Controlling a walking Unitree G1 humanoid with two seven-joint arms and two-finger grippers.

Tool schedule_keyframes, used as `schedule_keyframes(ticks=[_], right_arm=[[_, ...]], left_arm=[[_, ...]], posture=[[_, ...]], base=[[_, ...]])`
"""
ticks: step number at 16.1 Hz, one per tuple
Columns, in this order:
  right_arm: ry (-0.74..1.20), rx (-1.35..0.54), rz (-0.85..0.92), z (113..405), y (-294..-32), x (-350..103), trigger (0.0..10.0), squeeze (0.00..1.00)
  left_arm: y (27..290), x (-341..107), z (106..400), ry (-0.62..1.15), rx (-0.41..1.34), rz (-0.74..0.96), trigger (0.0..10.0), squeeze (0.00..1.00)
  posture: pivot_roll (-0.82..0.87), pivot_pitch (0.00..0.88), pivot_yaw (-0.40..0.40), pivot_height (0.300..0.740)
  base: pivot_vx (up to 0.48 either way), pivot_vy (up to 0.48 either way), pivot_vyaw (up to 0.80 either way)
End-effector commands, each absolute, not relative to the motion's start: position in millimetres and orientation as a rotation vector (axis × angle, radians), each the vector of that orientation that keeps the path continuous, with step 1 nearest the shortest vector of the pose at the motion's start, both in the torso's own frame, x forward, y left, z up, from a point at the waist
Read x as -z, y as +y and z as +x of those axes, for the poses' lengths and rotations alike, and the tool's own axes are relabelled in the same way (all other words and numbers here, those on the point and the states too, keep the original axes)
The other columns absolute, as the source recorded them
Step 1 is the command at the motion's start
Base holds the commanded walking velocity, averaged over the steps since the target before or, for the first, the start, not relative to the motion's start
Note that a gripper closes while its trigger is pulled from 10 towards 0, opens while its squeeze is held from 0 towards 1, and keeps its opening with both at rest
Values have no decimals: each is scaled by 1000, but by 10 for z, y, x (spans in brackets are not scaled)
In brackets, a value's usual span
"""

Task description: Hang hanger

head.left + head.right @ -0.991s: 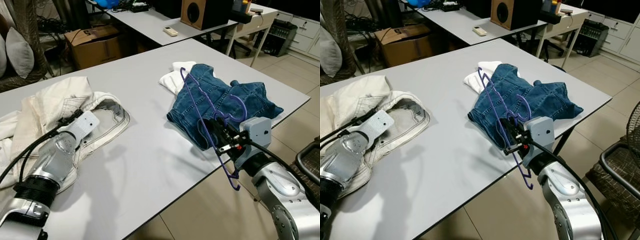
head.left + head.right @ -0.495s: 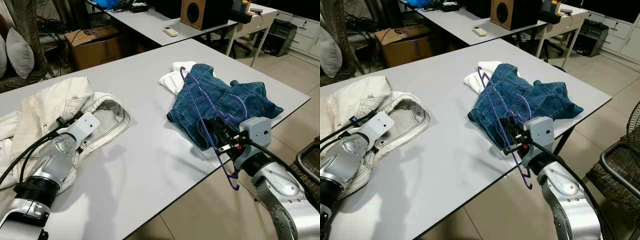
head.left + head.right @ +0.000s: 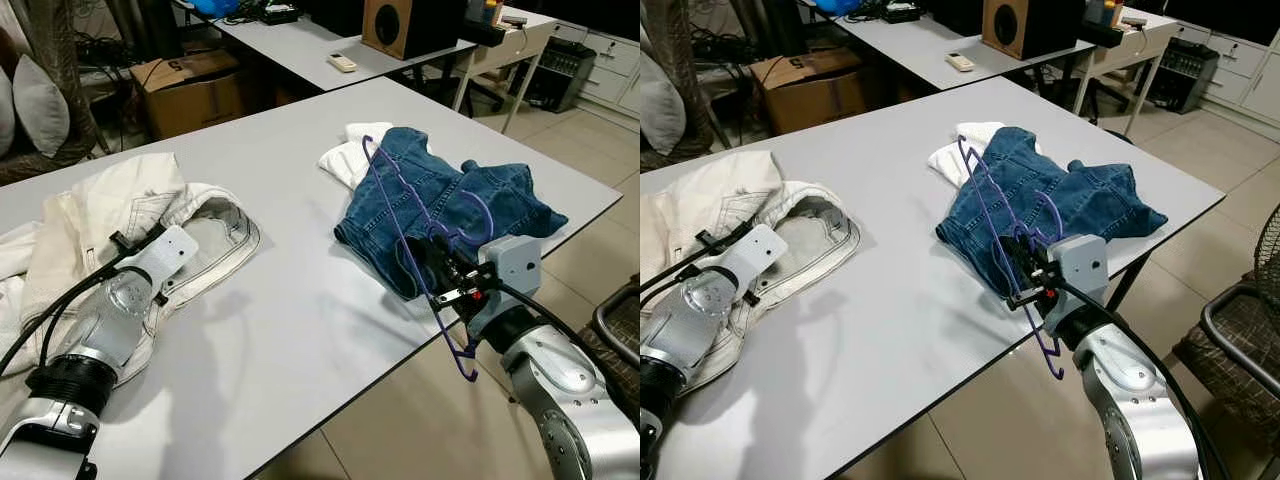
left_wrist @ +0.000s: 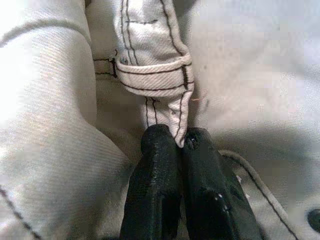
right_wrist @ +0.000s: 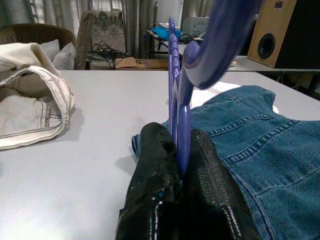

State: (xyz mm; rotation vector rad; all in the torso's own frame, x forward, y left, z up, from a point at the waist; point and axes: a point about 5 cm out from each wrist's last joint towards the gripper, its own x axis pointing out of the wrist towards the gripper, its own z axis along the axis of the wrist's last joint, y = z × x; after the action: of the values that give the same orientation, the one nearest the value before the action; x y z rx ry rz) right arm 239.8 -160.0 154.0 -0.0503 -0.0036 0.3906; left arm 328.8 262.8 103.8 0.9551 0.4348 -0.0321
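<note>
A purple plastic hanger (image 3: 397,215) stands tilted over the table's right part, one end hanging past the near edge. My right gripper (image 3: 440,270) is shut on the hanger's (image 5: 172,75) thin bar. Just behind it a blue denim garment (image 3: 470,195) lies crumpled with a white cloth (image 3: 345,160) under its far end. On the left lies a cream denim garment (image 3: 120,200). My left gripper (image 3: 125,240) rests on it, and the left wrist view shows the left gripper (image 4: 181,142) shut on a stitched loop of the cream fabric (image 4: 155,65).
The grey table (image 3: 290,300) ends close in front and at the right corner. Beyond stand a cardboard box (image 3: 185,85), a second table with a remote (image 3: 341,62) and a wooden speaker (image 3: 390,25). A dark chair (image 3: 620,320) sits at the right.
My left arm has shifted slightly towards me and leftward, still gripping the cream fabric. The right gripper and the hanger have barely moved.
</note>
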Motion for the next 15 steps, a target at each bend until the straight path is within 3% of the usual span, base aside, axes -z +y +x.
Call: schedule_keyframes(ticks=[1, 4, 5, 7, 8, 11, 15], right_arm=[[-13, -370, -56, 2421, -1622, -1546, 10000, 0], [-17, -356, -48, 2451, -1632, -1551, 10000, 0], [-17, -356, -48, 2451, -1632, -1551, 10000, 0], [-28, -352, -44, 2464, -1637, -1560, 10000, 0], [-29, -352, -43, 2466, -1637, -1561, 10000, 0], [-42, -364, -40, 2490, -1615, -1586, 10000, 0], [-51, -360, -35, 2495, -1613, -1589, 10000, 0]], left_arm=[[2633, -1160, 3343, 377, 34, 920, 0, 0], [2424, -1325, 3422, 314, 184, 659, 0, 0], [2424, -1325, 3422, 314, 184, 659, 0, 0], [2387, -1781, 3503, 241, 325, 368, 0, 0], [2391, -1919, 3521, 209, 357, 319, 0, 0], [2268, -2709, 3594, -46, 537, -65, 0, 0], [2337, -3350, 3616, -334, 583, -516, 0, 0]], posture=[[-190, 0, 40, 740], [-186, 0, 38, 740], [-186, 0, 38, 740], [-185, 0, 43, 740], [-183, 0, 43, 740], [-174, 0, 38, 740], [-173, 0, 48, 740]], base=[[0, 0, 0], [0, 0, 0], [0, 0, 0], [0, 0, 0], [0, 0, 0], [0, 0, 0], [0, 0, 0]])
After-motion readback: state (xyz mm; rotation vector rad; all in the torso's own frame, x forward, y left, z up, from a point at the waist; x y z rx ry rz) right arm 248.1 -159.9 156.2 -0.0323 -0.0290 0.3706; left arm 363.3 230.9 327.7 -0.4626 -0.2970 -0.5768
